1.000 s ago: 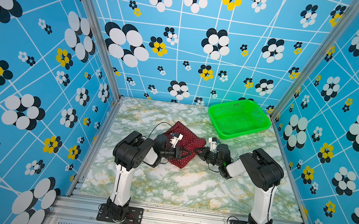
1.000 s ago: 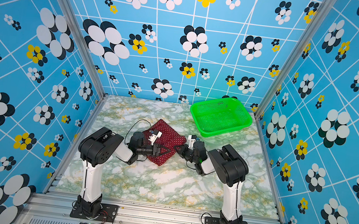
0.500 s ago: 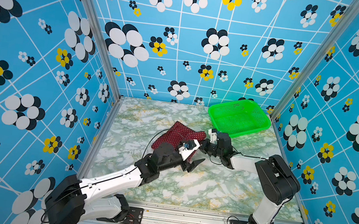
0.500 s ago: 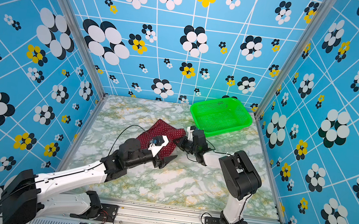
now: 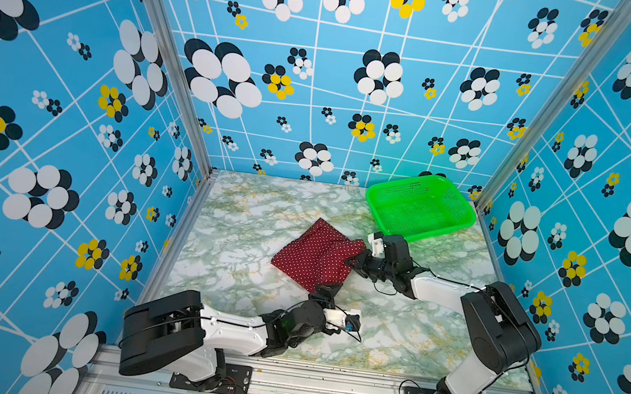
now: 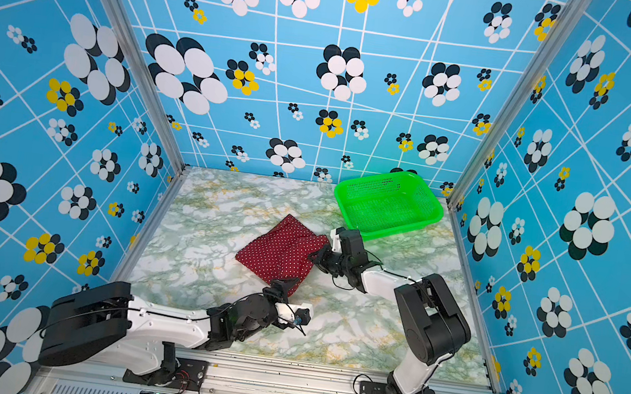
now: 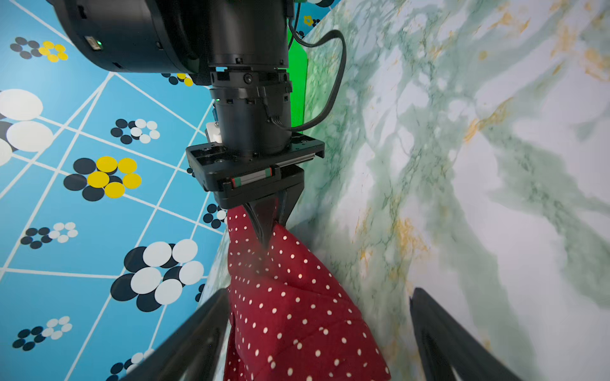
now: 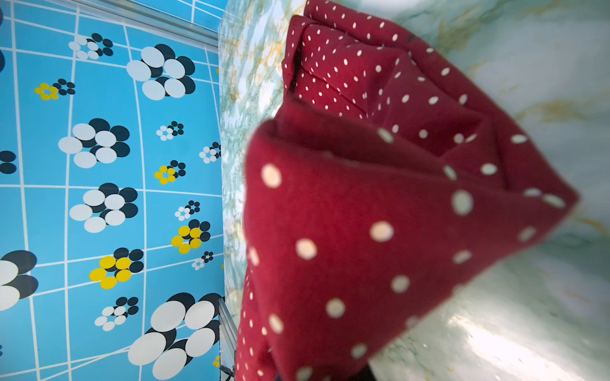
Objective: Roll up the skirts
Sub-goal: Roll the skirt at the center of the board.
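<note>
left gripper (image 5: 329, 291) opened, drawn back — skirt (image 5: 315, 255) flatter

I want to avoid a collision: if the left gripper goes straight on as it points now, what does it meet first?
The skirt: its near corner lies inside the open left gripper. Farther along, probably, the right gripper, shut on another corner of the skirt.

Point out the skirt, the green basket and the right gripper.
skirt (image 5: 315, 255): in a top view, middle of the dotted fabric.
green basket (image 5: 418, 210): in a top view, its bare mesh floor.
right gripper (image 7: 265, 232): left wrist view, between its fingertips, shut on the skirt.
</note>
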You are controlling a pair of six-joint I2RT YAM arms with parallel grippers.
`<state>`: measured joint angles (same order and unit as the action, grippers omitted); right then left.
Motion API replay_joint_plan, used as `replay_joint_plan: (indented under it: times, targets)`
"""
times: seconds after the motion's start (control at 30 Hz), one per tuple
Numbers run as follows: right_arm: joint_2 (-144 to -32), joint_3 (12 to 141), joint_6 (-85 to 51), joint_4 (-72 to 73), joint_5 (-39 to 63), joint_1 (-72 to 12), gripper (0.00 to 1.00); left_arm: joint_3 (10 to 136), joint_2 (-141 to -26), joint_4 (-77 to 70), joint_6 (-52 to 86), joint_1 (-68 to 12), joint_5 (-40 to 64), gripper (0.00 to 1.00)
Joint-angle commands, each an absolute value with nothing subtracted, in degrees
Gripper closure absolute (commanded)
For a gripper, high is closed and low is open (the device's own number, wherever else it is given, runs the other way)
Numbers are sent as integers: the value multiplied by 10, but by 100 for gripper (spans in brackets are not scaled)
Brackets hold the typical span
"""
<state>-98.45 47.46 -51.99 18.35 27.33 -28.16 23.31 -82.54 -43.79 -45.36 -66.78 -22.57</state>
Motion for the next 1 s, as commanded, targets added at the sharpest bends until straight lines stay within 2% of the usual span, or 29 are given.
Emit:
replay_joint_plan:
  times: [0.0, 0.17, 0.43, 0.67, 0.73, 0.77, 0.8, 0.87, 0.9, 0.97]
  targets:
    - [-969, 461, -515, 176, 289, -286, 100, 243, -866, -500, -477, -668, -236, 12]
    - [-951, 448, -517, 175, 295, -285, 100, 257, -921, -487, -440, -640, -219, 11]
    - [-937, 424, -514, 181, 302, -285, 100, 269, -1028, -595, -454, -601, -267, 8]
    - [-918, 405, -513, 176, 305, -285, 100, 311, -1105, -619, -472, -599, -305, 10]
    - [-908, 402, -510, 166, 304, -283, 100, 315, -1116, -617, -470, -599, -307, 18]
    - [-901, 399, -508, 161, 303, -281, 100, 315, -1122, -618, -470, -599, -305, 29]
    - [-895, 399, -506, 154, 301, -279, 100, 314, -1127, -623, -469, -599, -306, 46]
    - [-884, 402, -497, 133, 298, -275, 100, 315, -1135, -632, -473, -602, -308, 66]
    - [-879, 403, -493, 122, 296, -272, 100, 317, -1139, -636, -475, -604, -311, 72]
    - [-871, 402, -488, 108, 294, -267, 100, 318, -1145, -641, -479, -606, -317, 77]
